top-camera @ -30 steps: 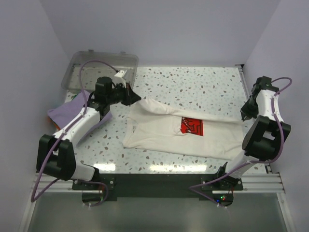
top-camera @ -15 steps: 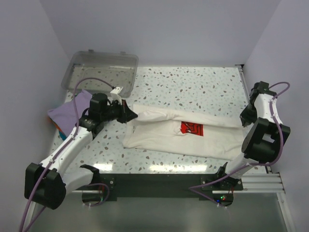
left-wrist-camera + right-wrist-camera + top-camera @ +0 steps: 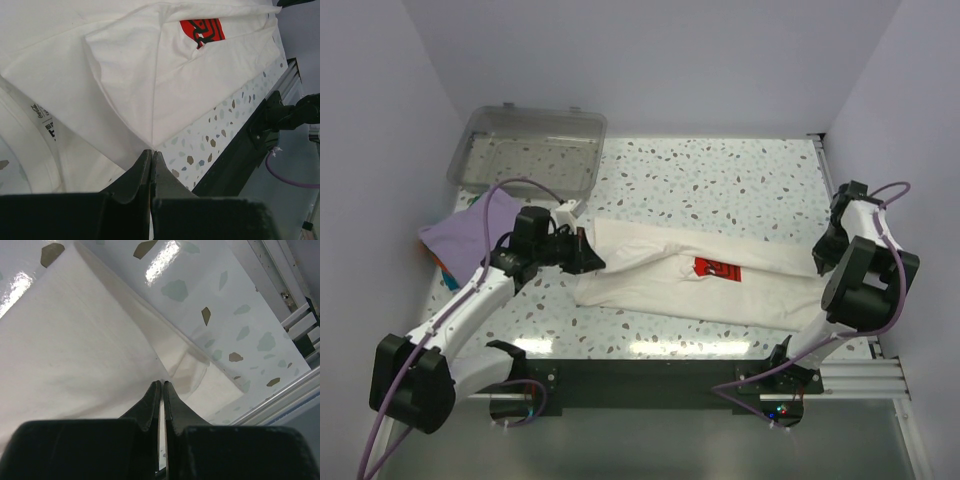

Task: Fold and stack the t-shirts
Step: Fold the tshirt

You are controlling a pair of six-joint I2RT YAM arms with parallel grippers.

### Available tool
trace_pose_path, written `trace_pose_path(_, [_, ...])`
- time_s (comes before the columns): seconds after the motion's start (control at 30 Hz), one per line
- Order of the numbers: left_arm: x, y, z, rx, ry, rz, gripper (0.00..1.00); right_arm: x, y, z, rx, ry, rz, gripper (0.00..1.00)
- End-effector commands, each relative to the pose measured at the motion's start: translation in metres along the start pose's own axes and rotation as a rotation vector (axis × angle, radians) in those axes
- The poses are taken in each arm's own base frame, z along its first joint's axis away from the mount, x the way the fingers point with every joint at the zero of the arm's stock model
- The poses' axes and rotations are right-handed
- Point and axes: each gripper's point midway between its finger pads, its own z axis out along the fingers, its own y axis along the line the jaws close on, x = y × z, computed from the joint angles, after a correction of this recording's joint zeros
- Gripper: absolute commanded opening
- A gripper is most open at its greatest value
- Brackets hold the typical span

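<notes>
The cream-white t-shirt (image 3: 670,285) lies spread across the table, its far edge folded over toward the front and half covering the red logo (image 3: 717,267). My left gripper (image 3: 590,260) is shut on the folded edge at the shirt's left end. In the left wrist view the jaws (image 3: 151,153) pinch the cloth (image 3: 125,65) with the logo (image 3: 202,30) beyond. My right gripper (image 3: 819,265) is shut on the shirt's right end, and the right wrist view shows its jaws (image 3: 162,385) closed on cloth (image 3: 75,340). The lavender t-shirt (image 3: 460,232) lies crumpled at the left edge.
A clear plastic bin (image 3: 530,150) stands at the back left corner. The speckled table (image 3: 720,175) shows behind the shirt. A metal rail (image 3: 870,350) runs along the right and front edges, and walls close in on the left, the back and the right.
My left gripper has moved toward the front with the shirt's far edge, folding it over and partly covering the logo. My right gripper has moved a little toward the front too.
</notes>
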Motion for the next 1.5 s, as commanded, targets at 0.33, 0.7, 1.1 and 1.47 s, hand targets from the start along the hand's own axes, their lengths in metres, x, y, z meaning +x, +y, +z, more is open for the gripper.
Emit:
trace_pose_path(0.33, [0.06, -0.008, 0.006, 0.05, 0.201, -0.072, 0.0, 0.007, -0.012, 0.019, 0.098, 0.031, 0.025, 0.0])
trace_pose_path(0.7, [0.084, 0.001, 0.007, -0.014, 0.311, -0.08, 0.38, 0.016, -0.021, 0.026, 0.158, 0.05, 0.024, 0.0])
trace_pose_path(1.1, [0.003, -0.005, 0.012, -0.095, 0.134, -0.011, 0.56, -0.032, 0.008, -0.034, -0.057, -0.138, 0.096, 0.62])
trace_pose_path(1.47, [-0.085, 0.047, 0.084, -0.215, 0.017, -0.118, 0.57, 0.011, 0.118, -0.043, -0.372, -0.083, -0.055, 0.64])
